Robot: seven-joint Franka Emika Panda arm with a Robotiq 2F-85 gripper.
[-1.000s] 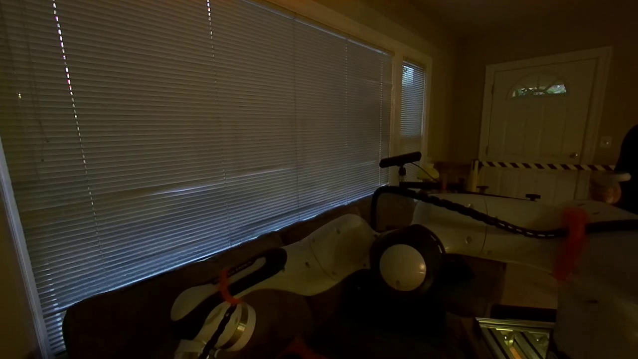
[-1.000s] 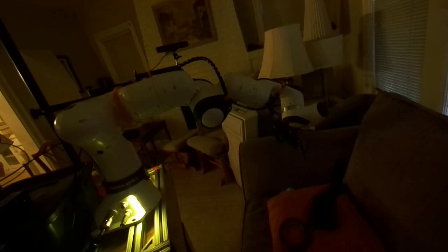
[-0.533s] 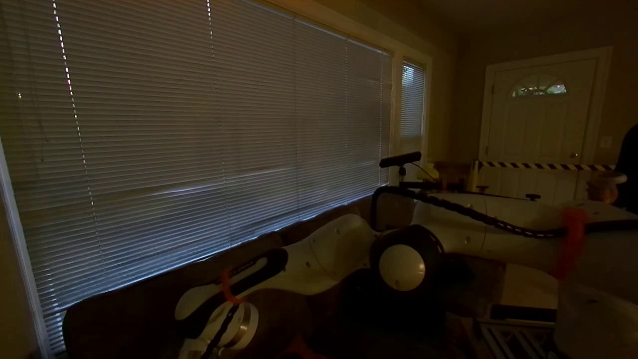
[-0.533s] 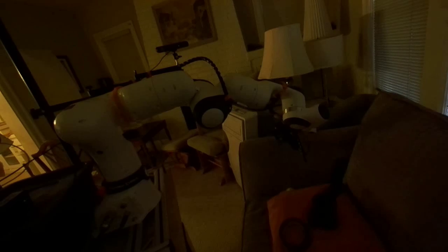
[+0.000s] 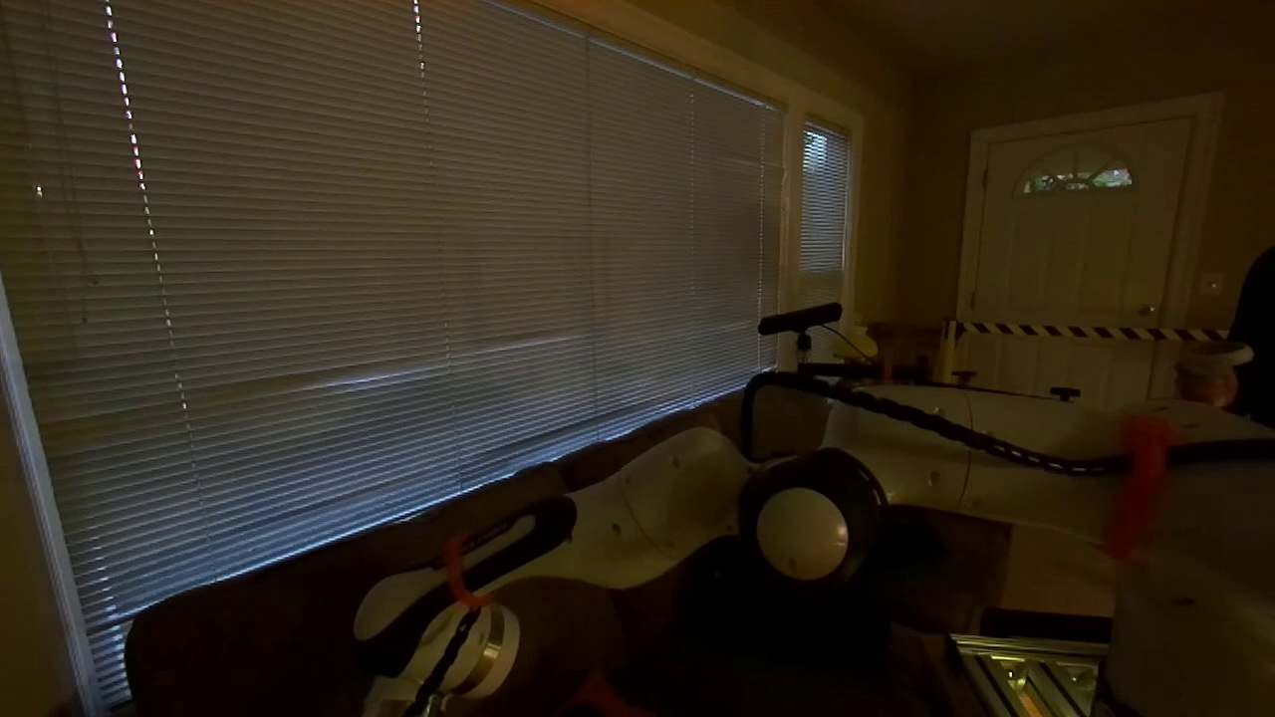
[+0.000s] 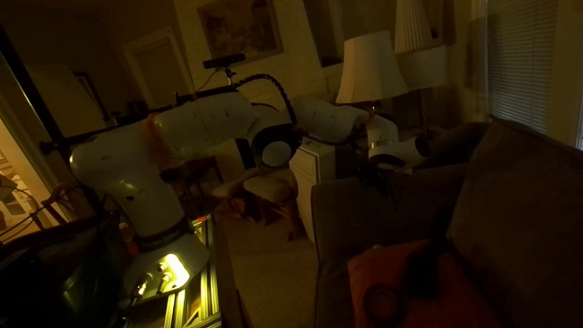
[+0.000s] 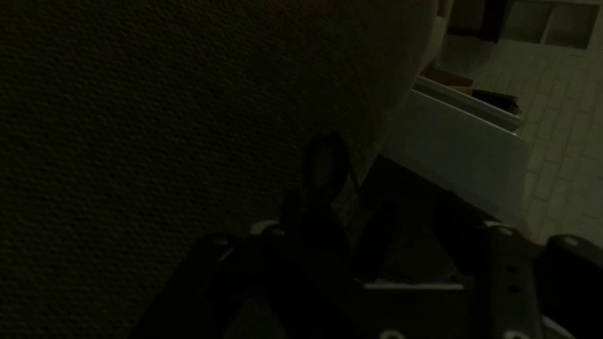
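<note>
My gripper (image 7: 388,209) comes in from the bottom of the wrist view, very dark, with its two fingers (image 7: 454,226) standing apart. A dark looped thing (image 7: 325,136) shows just past the left finger, in front of the sofa (image 7: 155,117); I cannot tell what it is or whether it touches the finger. A dark oblong shape (image 7: 379,226) lies in the gap, nearer the left finger, clear of the right one. In an exterior view the gripper (image 6: 385,191) hangs low by the sofa arm (image 6: 346,205), its fingertips lost in shadow. The hand's underside is out of sight elsewhere.
An orange cloth (image 6: 364,269) with a black ring (image 6: 385,303) and a dark shape lies on the sofa seat. A white cabinet (image 6: 314,164) and a lamp (image 6: 371,68) stand behind the arm. Window blinds (image 5: 398,249) run behind the sofa back. A dark figure (image 5: 1257,349) is at the far right.
The wrist has shifted slightly, rightward in both exterior views and a little lower in one. The light at the robot's base was lit, then dark, and is lit again.
</note>
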